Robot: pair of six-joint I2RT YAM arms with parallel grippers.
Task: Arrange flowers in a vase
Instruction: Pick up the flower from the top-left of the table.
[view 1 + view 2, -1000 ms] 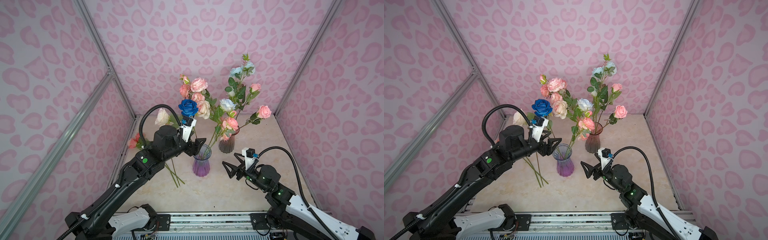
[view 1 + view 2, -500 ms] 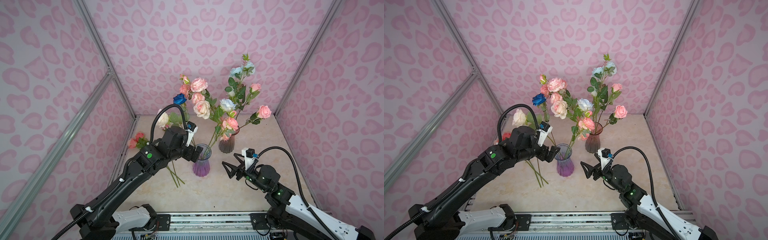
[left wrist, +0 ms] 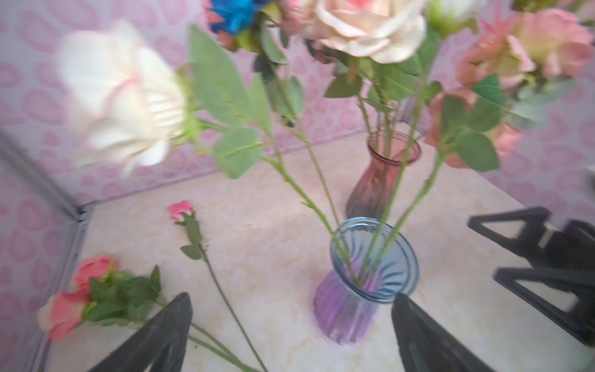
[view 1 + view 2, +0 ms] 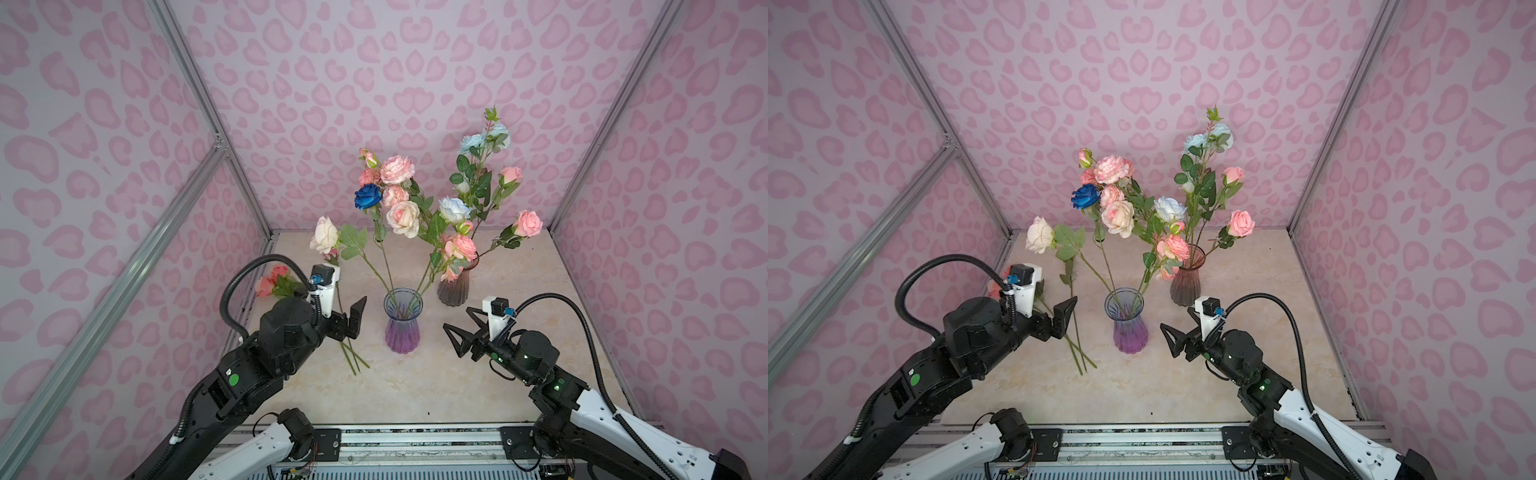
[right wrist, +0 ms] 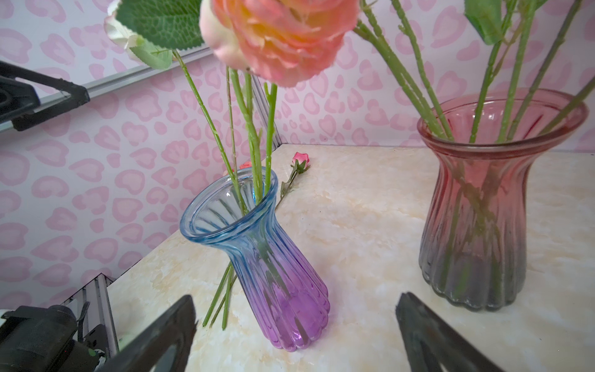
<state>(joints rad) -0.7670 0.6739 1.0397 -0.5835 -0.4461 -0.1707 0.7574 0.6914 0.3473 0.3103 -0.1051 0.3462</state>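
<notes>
**Next stem: fetch it from the worktop without knocking the purple vase**

In both top views the purple vase (image 4: 402,322) stands upright and holds several flowers (image 4: 402,218), the cream rose (image 4: 325,235) and the dark blue rose (image 4: 368,196) among them. The left fingers (image 4: 358,307) hang spread and empty just beside the vase. The right fingers (image 4: 455,334) hover on its other side, also spread and empty. Loose stems (image 4: 351,357) lie on the worktop (image 4: 415,386) near the vase, under the left arm. A red vase (image 4: 455,286) stands just behind the purple vase.

The left wrist view is blurred, yet we see both fingers wide apart. A pink bud (image 3: 180,211) and two coral blooms (image 3: 77,290) lie flat beside the vase. We judge that fetching one of these comes next. We should come down on bare stem below the leaves and close only once the stem sits between the fingers.

In the right wrist view the stems crowd one side of the vase's mouth and leave the rest open. We aim the new stem's end at that gap and lower it slowly. The right fingers could steady the vase's neck, since the leaning blooms may tip it.
</notes>
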